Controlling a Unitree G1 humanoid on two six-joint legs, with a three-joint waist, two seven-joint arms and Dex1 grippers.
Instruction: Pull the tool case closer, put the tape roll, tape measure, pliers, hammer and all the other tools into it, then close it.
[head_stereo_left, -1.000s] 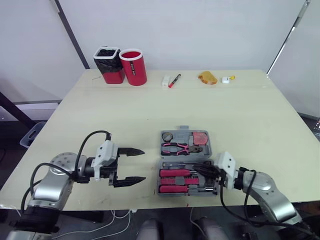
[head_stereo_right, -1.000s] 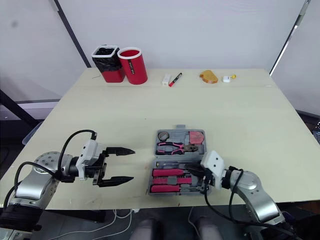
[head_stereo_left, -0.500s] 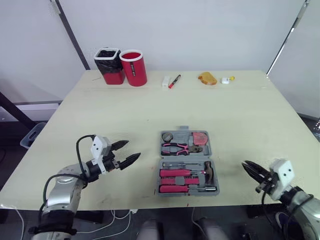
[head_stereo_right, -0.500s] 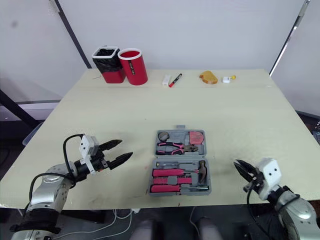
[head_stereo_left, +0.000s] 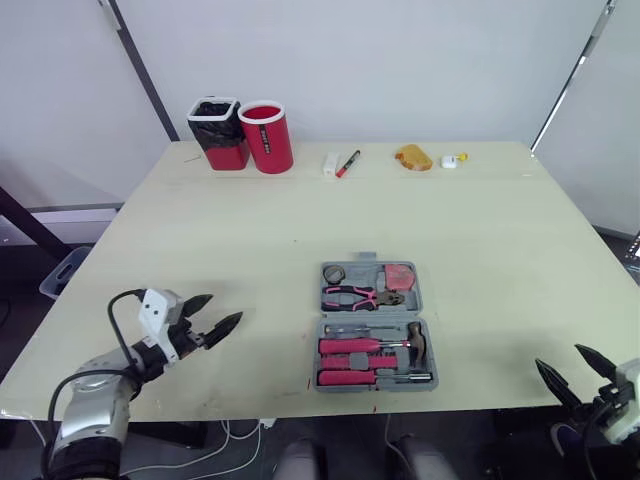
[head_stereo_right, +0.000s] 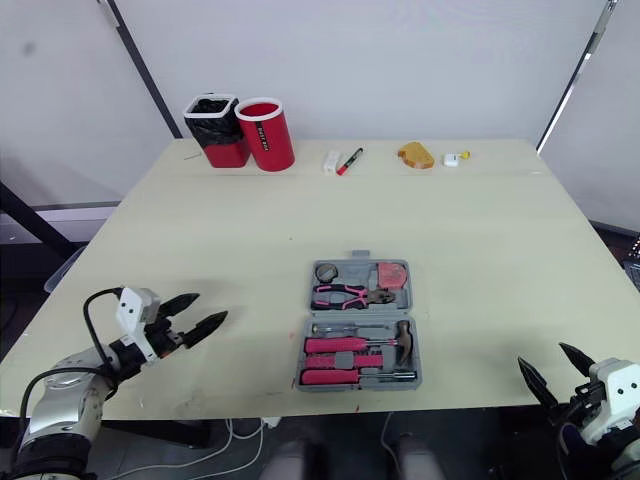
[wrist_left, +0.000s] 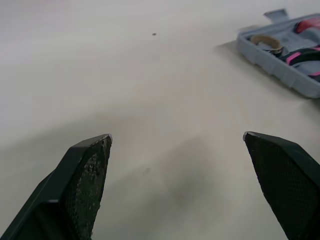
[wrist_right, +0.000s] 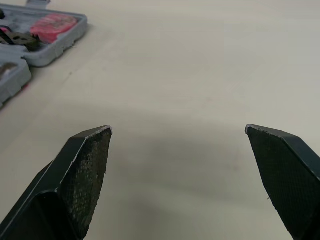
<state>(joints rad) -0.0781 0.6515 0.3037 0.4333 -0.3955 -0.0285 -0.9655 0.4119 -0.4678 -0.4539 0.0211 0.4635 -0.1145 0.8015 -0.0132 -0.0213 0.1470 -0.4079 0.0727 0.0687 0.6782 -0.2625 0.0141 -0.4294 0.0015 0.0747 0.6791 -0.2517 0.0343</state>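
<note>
The open tool case (head_stereo_left: 371, 314) is lying at the front centre of the bench (head_stereo_left: 450, 230), long axis running front to back, handle pointing away. The left hand (head_stereo_left: 225, 307) and right hand (head_stereo_left: 558, 355) are hovering released and empty, well apart from it.

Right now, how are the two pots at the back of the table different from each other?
The left pot has a squarish mouth, while the right pot is round. The left pot is black around its top and inside, with a red lower part; the right pot is red down its whole side, with a pale rim. Both stand upright, close together, at the far edge of the table.
</note>
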